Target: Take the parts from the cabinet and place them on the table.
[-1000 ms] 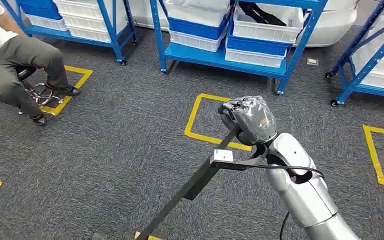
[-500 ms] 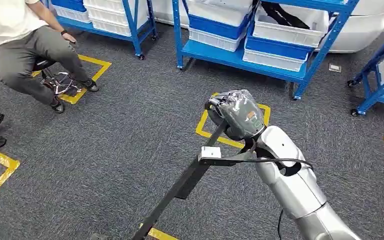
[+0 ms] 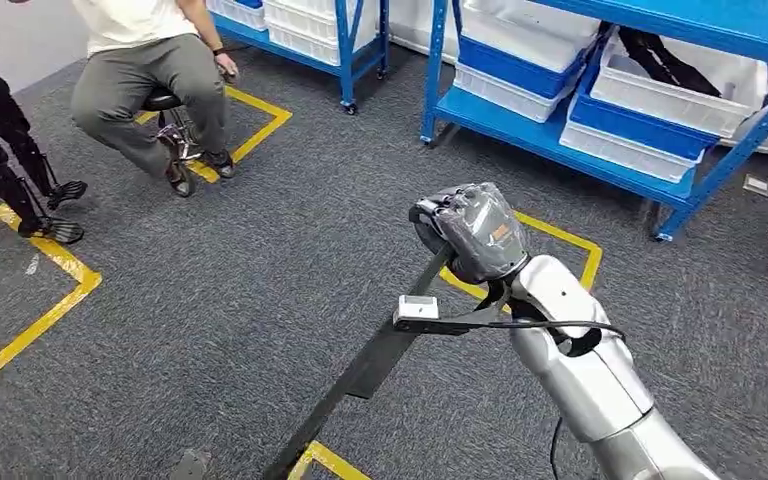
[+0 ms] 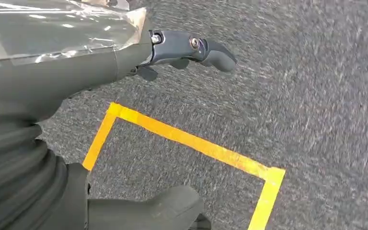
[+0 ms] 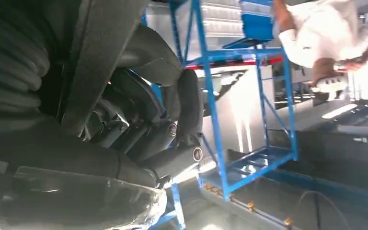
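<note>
Nearest the camera in the head view, the silver right arm is reaching up from the lower right, and its right hand [image 3: 475, 232], wrapped in clear plastic, is gripping the upper end of a long black bar [image 3: 365, 368] that is slanting down toward the lower edge over the grey carpet [image 3: 210, 330]; in the right wrist view the dark fingers [image 5: 187, 112] are curling tightly around that bar. The left hand [image 4: 182, 48] is hanging over the carpet in the left wrist view, holding nothing, one finger sticking out straight with the thumb well apart from it, above a yellow tape square [image 4: 191, 143]. Farther off, a person [image 3: 145, 60] is sitting on a stool [image 3: 175, 125] at the upper left. Beyond, blue shelving [image 3: 560, 130] is carrying white and blue bins [image 3: 660, 95].
</note>
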`<state>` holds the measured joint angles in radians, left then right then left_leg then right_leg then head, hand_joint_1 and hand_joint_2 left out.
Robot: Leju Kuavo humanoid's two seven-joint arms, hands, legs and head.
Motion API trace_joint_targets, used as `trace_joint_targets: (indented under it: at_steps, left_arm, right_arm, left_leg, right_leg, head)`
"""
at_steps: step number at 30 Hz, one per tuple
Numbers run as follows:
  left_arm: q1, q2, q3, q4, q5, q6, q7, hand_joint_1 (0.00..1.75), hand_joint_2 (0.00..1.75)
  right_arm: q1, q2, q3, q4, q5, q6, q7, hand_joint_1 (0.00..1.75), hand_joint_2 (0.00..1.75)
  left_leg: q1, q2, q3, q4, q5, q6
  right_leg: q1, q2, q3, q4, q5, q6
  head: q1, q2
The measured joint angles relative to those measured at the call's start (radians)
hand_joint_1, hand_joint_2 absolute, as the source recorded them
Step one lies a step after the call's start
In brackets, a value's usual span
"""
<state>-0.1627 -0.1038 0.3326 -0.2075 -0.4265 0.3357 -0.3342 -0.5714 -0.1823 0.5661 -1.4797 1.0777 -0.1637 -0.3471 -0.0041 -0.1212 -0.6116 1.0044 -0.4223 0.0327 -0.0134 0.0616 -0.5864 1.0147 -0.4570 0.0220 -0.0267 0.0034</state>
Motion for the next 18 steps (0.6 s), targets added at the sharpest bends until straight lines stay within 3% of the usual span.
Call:
trace_joint_targets:
  at_steps: [2,3,4,5,6,8,9,10,11,12,13,14,15,18]
  left_arm:
    - [0.003,-0.001,-0.006,0.000,-0.010,-0.009,0.007,0.00,1.75]
    - [0.005,-0.001,-0.010,0.001,-0.014,-0.010,0.012,0.00,1.75]
    - [0.006,0.003,-0.014,0.001,-0.016,-0.011,0.017,0.00,1.75]
    - [0.006,-0.003,-0.018,0.002,-0.023,-0.014,0.019,0.00,1.75]
    - [0.002,-0.003,-0.021,0.002,-0.026,-0.018,0.021,0.00,1.75]
    - [0.001,-0.005,-0.026,0.002,-0.028,-0.020,0.025,0.00,1.75]
    - [0.003,-0.007,-0.026,0.002,-0.028,-0.020,0.028,0.00,1.75]
    - [0.005,-0.008,-0.026,0.002,-0.027,-0.020,0.029,0.00,1.75]
    - [0.005,-0.008,-0.026,0.002,-0.024,-0.021,0.030,0.00,1.75]
    - [0.005,-0.008,-0.026,0.002,-0.024,-0.022,0.030,0.00,1.75]
    - [0.005,-0.008,-0.026,0.002,-0.024,-0.023,0.032,0.00,1.75]
    - [0.005,-0.012,-0.026,0.002,-0.025,-0.023,0.036,0.00,1.75]
    - [0.005,-0.013,-0.026,0.002,-0.026,-0.023,0.039,0.00,1.75]
    - [0.013,-0.018,-0.026,0.005,-0.026,-0.022,0.047,0.00,1.75]
  right_arm:
    - [-0.004,0.003,0.001,-0.001,-0.001,0.001,0.000,1.69,1.75]
    - [-0.010,0.004,0.001,-0.001,-0.006,0.009,0.000,1.69,1.75]
    - [-0.020,0.005,0.002,-0.001,-0.014,0.021,-0.003,1.69,1.75]
    - [-0.026,0.006,0.003,-0.001,-0.020,0.029,-0.006,1.69,1.75]
    - [-0.038,0.005,0.003,0.000,-0.026,0.039,-0.008,1.69,1.75]
    - [-0.061,0.003,0.003,0.002,-0.038,0.059,-0.008,1.69,1.75]
    - [-0.075,0.002,0.003,0.005,-0.046,0.072,-0.009,1.69,1.75]
    - [-0.088,0.002,0.003,0.008,-0.048,0.081,-0.011,1.69,1.75]
    - [-0.105,0.002,0.003,0.010,-0.049,0.092,-0.013,1.69,1.75]
    - [-0.121,0.002,0.003,0.013,-0.048,0.098,-0.014,1.69,1.75]
    - [-0.138,0.002,0.003,0.016,-0.047,0.106,-0.016,1.69,1.75]
    - [-0.154,0.002,0.003,0.017,-0.045,0.112,-0.019,1.69,1.75]
    - [-0.173,-0.001,0.003,0.018,-0.045,0.117,-0.020,1.69,1.75]
    - [-0.208,-0.001,0.005,0.025,-0.046,0.133,-0.021,1.69,1.75]
  left_leg:
    - [0.006,-0.015,-0.006,-0.004,0.005,-0.011]
    - [0.006,-0.025,-0.010,-0.005,0.007,-0.018]
    - [0.009,-0.008,-0.013,0.006,-0.002,-0.021]
    - [0.002,0.050,-0.026,0.033,-0.021,-0.030]
    - [0.007,0.085,-0.058,0.095,-0.056,-0.038]
    - [0.016,0.110,-0.140,0.245,-0.119,-0.048]
    - [0.020,0.115,-0.167,0.290,-0.126,-0.053]
    - [0.025,0.118,-0.169,0.285,-0.109,-0.056]
    - [0.029,0.123,-0.146,0.233,-0.071,-0.058]
    - [0.032,0.133,-0.104,0.150,-0.028,-0.059]
    - [0.032,0.160,-0.054,0.062,0.009,-0.058]
    - [0.029,0.209,-0.020,0.001,0.014,-0.056]
    - [0.023,0.193,-0.022,-0.001,0.016,-0.047]
    - [0.013,0.156,-0.028,-0.001,0.015,-0.029]
  right_leg:
    - [0.004,-0.016,0.001,0.003,-0.001,-0.008]
    - [0.000,-0.028,0.003,-0.001,0.004,-0.015]
    - [-0.012,-0.040,0.007,-0.009,0.009,-0.023]
    - [-0.009,-0.047,0.010,-0.011,0.009,-0.027]
    - [-0.008,-0.058,0.011,-0.011,0.006,-0.032]
    - [-0.006,-0.082,0.011,-0.010,0.004,-0.035]
    - [-0.006,-0.093,0.011,-0.010,0.002,-0.037]
    - [-0.006,-0.104,0.012,-0.010,0.002,-0.037]
    - [-0.007,-0.116,0.013,-0.010,0.000,-0.038]
    - [-0.008,-0.127,0.015,-0.010,-0.002,-0.034]
    - [-0.008,-0.136,0.018,-0.010,-0.005,-0.030]
    - [-0.002,-0.143,0.021,-0.011,-0.009,-0.024]
    - [0.008,-0.151,0.020,-0.008,-0.013,-0.016]
    - [0.008,-0.183,0.033,-0.017,-0.017,0.001]
  head:
    - [0.001,0.000]
    - [0.000,0.000]
    - [0.001,0.000]
    - [-0.009,0.000]
    - [-0.018,0.000]
    - [-0.017,0.000]
    - [-0.017,0.000]
    - [-0.018,0.000]
    - [-0.018,0.000]
    - [-0.018,0.000]
    - [-0.017,0.000]
    - [-0.020,0.000]
    - [-0.018,0.000]
    - [-0.013,0.000]
